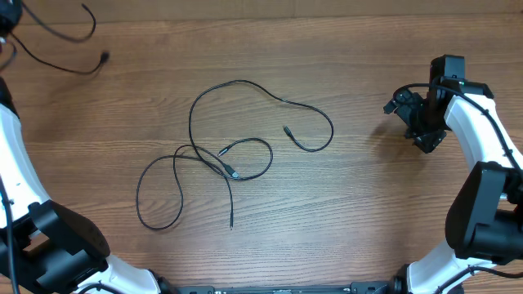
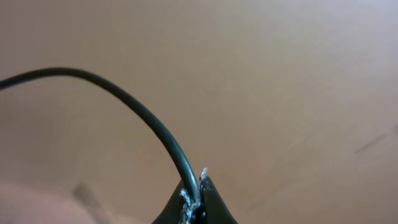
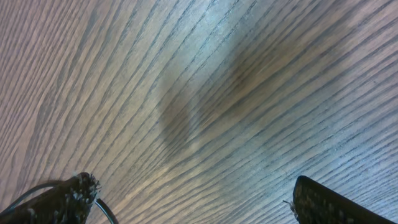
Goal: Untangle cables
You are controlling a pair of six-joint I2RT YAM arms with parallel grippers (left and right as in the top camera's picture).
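Observation:
Two thin black cables lie crossed and looped together in the middle of the table, with small plugs at their ends. A separate black cable curves at the far left corner, its plug hanging in the air. In the left wrist view my left gripper is shut on this cable, which arcs away to the left. My right gripper is at the right side, well apart from the tangle. In the right wrist view it is open and empty just over bare wood.
The wooden table carries only the cables. The left arm runs along the left edge and the right arm along the right edge. A thin black wire shows by the right gripper's left finger.

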